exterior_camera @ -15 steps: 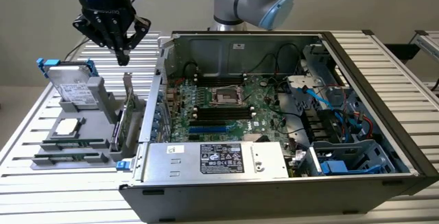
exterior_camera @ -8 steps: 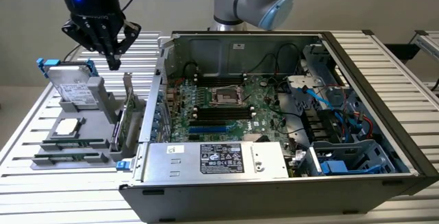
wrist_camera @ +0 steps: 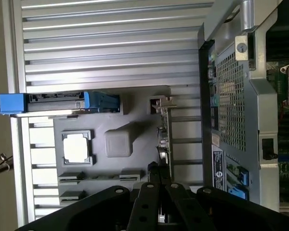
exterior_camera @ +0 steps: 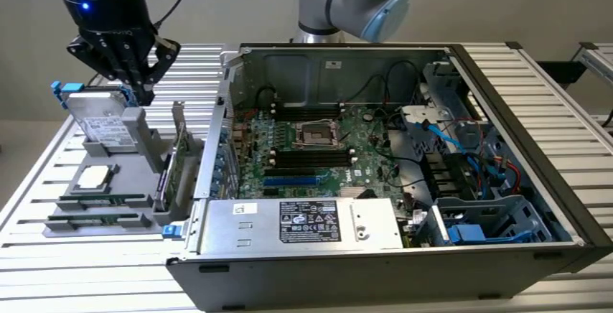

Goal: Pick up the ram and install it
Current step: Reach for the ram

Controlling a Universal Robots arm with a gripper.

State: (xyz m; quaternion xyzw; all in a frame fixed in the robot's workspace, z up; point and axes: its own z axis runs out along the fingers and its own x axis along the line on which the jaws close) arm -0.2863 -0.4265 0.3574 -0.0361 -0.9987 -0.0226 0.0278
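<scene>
Claw (exterior_camera: pixel 143 97) (closed) above grey tray (exterior_camera: pixel 129 176) holding ram (exterior_camera: pixel 100 201), hard drive (exterior_camera: pixel 100 123), expansion card (exterior_camera: pixel 172 159)

The worktop (exterior_camera: pixel 536 76) is made of ribbed metal slats with a dull brushed sheen. The computer case (exterior_camera: pixel 383 277) is seen in matt dark-grey sheet metal. At nine o'clock of it, a holder (exterior_camera: pixel 105 210) is moulded in smooth, matt grey plastic, and the ram (exterior_camera: pixel 100 200) in it is bare green circuit board. The gripper (exterior_camera: pixel 143 97) is finished in matt black.
</scene>
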